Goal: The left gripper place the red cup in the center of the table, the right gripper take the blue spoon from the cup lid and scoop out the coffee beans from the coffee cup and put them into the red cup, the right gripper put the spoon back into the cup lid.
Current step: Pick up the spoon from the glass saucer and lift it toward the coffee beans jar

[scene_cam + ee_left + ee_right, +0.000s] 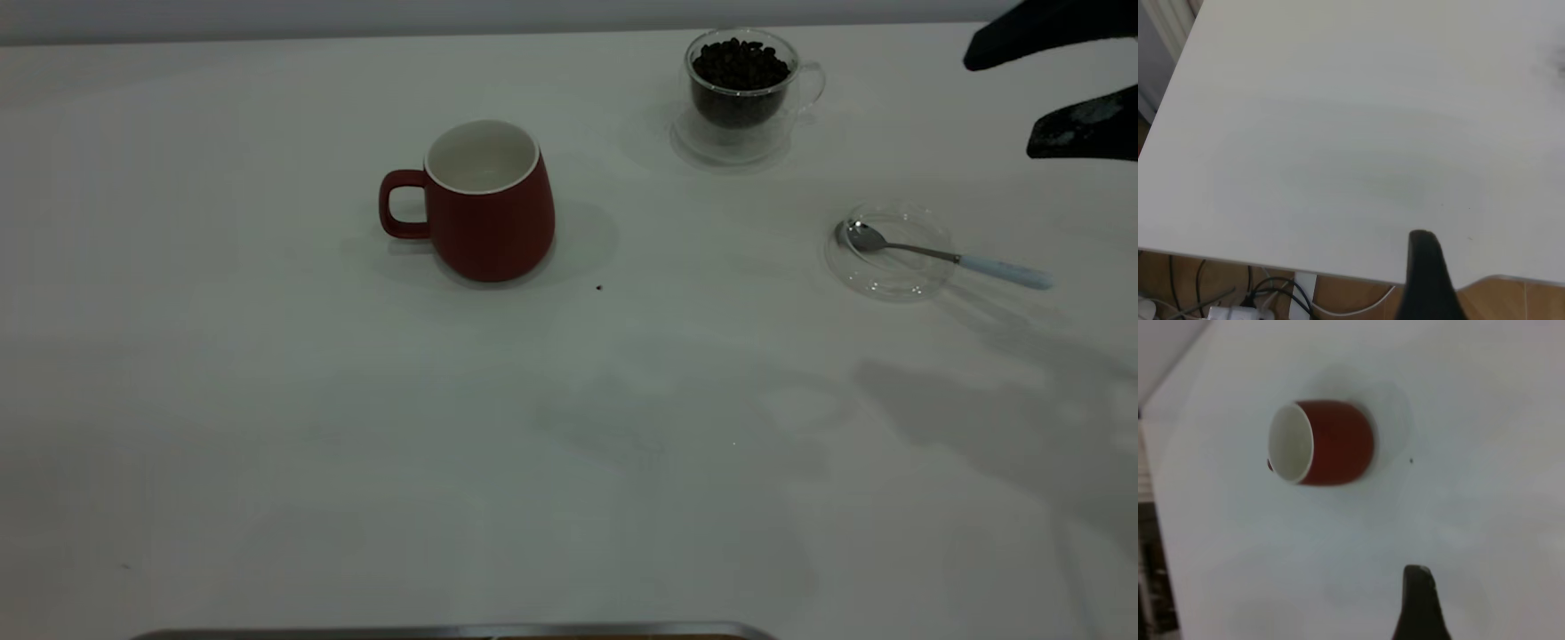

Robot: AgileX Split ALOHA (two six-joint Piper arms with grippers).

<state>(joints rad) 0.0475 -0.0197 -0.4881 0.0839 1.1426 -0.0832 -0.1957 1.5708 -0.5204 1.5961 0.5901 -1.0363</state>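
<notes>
sat upright near the middle of the tabletop (267, 427): red cup (487, 204), white inside, handle toward the left arm's side. lay farther right: blue spoon (942, 253), bowl in the cup lid (889, 251), handle over its rim. stood behind: coffee cup (742, 89), full of coffee beans (740, 64). hovered above these, fingers spread, grasping nothing: right gripper (1058, 89). left gripper (1426, 280): cannot tell.

- The right gripper (1049, 89), upper right of the frame: two black tapering fingers, the lower one with pale scuffed marks.
- In each wrist view, one black rounded fingertip (1423, 241) shows at the bottom edge.
</notes>
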